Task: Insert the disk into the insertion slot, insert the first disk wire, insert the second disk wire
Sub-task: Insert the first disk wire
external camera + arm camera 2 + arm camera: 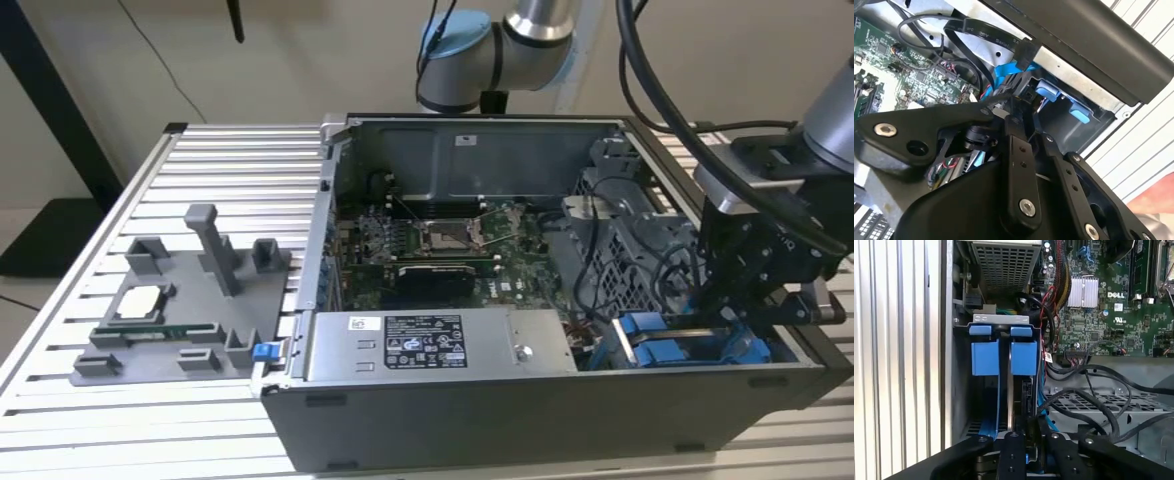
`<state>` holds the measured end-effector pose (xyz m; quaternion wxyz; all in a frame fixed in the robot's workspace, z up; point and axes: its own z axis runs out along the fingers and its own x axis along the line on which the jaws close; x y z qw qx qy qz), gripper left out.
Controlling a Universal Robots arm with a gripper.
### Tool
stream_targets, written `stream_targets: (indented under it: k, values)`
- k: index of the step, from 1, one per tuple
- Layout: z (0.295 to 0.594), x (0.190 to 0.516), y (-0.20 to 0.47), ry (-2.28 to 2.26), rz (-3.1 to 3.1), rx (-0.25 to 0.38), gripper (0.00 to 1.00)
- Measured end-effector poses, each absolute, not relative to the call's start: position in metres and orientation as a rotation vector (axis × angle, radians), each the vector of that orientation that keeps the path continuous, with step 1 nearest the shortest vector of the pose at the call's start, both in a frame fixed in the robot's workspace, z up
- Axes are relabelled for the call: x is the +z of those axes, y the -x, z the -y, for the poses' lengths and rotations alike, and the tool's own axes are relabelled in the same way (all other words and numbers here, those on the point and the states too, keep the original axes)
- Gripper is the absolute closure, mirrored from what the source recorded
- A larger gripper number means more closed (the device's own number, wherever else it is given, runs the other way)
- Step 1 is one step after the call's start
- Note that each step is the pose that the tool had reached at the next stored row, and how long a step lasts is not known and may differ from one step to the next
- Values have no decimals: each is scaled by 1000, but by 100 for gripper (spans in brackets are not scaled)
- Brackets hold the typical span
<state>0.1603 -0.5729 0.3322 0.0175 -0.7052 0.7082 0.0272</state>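
The hand (pixel 1030 432) hides the near end of the insertion slot (pixel 999 320).

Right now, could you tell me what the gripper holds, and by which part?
That cannot be told; the black gripper hangs at the grey sheet-metal drive cage.

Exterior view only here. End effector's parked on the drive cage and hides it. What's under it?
Observer: First wrist view: the end effector sits at the insertion slot, where a blue strip runs from the two blue tabs toward it.
Operator: Cables close?
Observer: Black cables cross the grey cage right beside it.
Operator: Any plug in sight?
Observer: Second wrist view: a flat black cable's plug lies against the case wall near the tabs; seated or not, cannot tell.
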Motion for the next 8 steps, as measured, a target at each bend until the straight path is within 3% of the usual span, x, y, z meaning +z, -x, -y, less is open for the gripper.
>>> stream_targets:
  k: [8]
  values:
    - [573,333,-160,2191,-2201,84,0]
